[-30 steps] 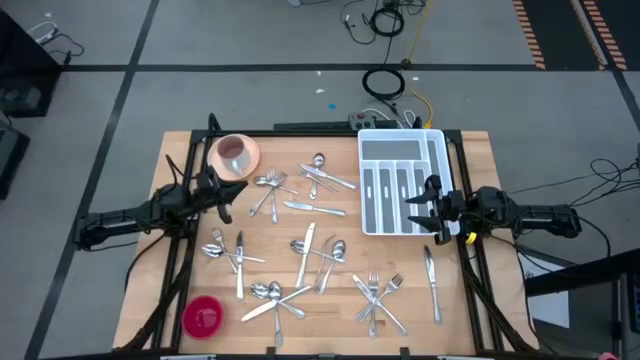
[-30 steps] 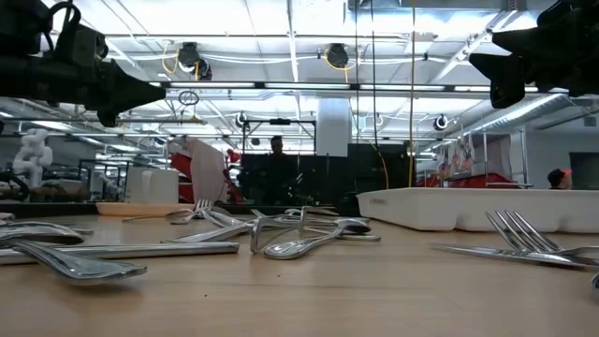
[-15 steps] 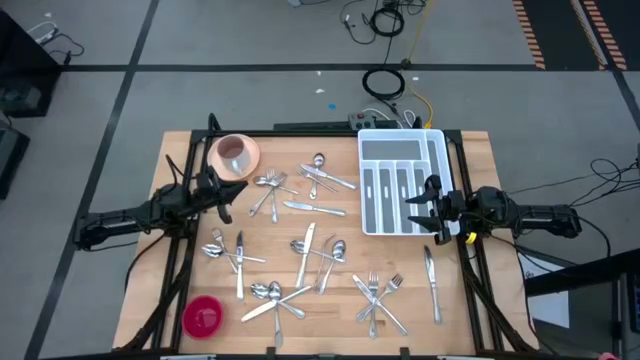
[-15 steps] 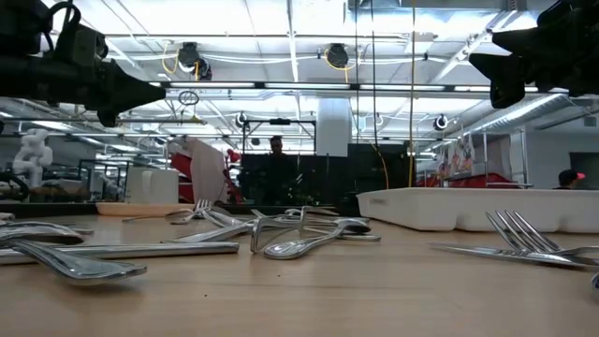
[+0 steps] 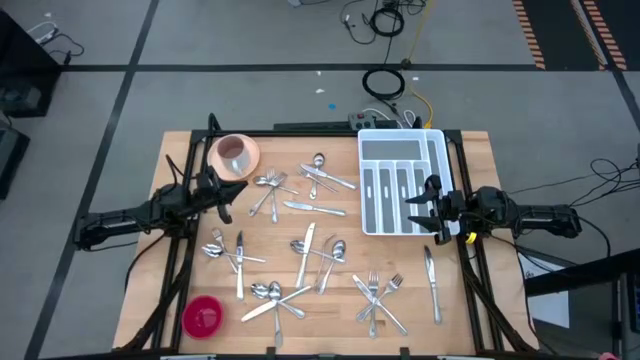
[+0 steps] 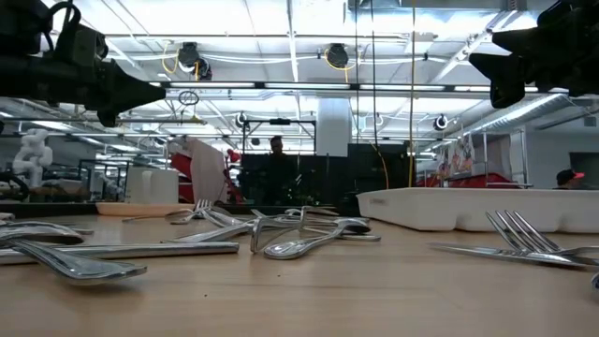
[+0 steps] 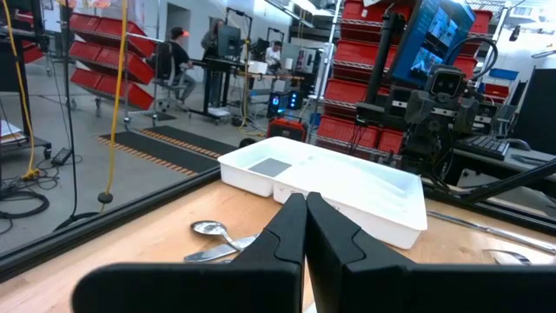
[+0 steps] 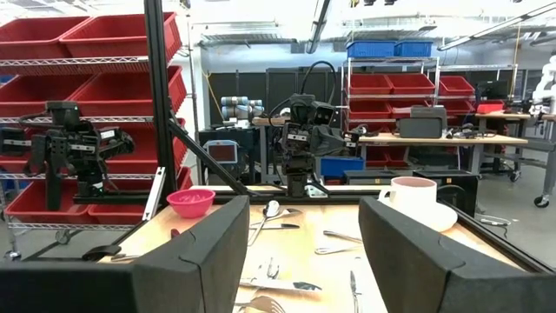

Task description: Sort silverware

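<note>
Right gripper: the right gripper [image 5: 428, 208] hangs over the near right edge of the cutlery tray [image 5: 401, 146], fingers [image 8: 187, 252] about half open, nothing between them.
Left gripper: the left gripper [image 5: 222, 195] hovers at the left side of the table [image 5: 340, 335], just below the pink cup [image 5: 233, 152], fingers [image 7: 282, 239] pressed together and empty.
Silverware: the silverware [image 5: 305, 245] lies scattered across the wood in crossed heaps; the tray's slots look grey and I can see that nothing lies in them.
Nearest piece: a lone knife [image 5: 431, 283] lies below the right gripper, near the table's right edge.
Risk, edge: a glancing pinch on that flat knife could likely push it off the side.
Risk, tangles: the forks [image 5: 378, 298] overlap, so a grab there may lift two or drag neighbours.
Risk, cup: a careless left-arm swing could knock the cup.
Risk, bowl: the red bowl [image 5: 203, 316] sits at the front left corner, well apart from both arms.
</note>
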